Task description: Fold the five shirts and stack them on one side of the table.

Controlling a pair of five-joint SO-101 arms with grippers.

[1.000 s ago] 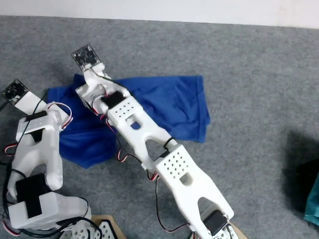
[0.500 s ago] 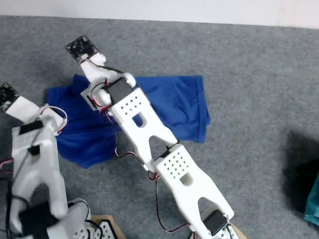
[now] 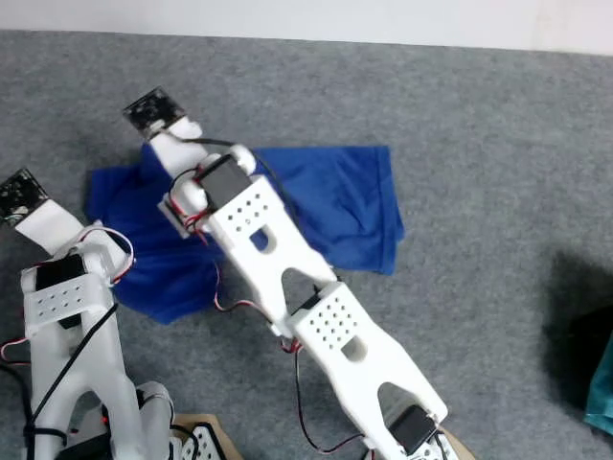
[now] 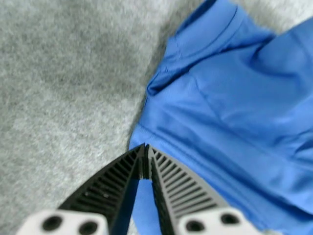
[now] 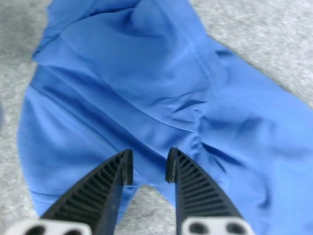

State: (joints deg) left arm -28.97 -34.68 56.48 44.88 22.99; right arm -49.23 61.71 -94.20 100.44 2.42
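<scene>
Left pincer [image 4: 145, 149] is pressed together at the edge of the blue shirt [image 3: 335, 206]; right pincer [image 5: 148, 165] hangs spread above it. Likely soft, light, limp cloth on the grey worktop [image 3: 479, 144], best taken at hems or corners. High view gives its whole outline, wrist views the folds.

A blue shirt [image 3: 335, 206] lay flat but rumpled across the upper left and middle of the high view, with its straight hemmed edge to the right and creased folds bunched at its left end. A bit of teal cloth [image 3: 601, 383] showed at the lower right edge, well apart from it.
</scene>
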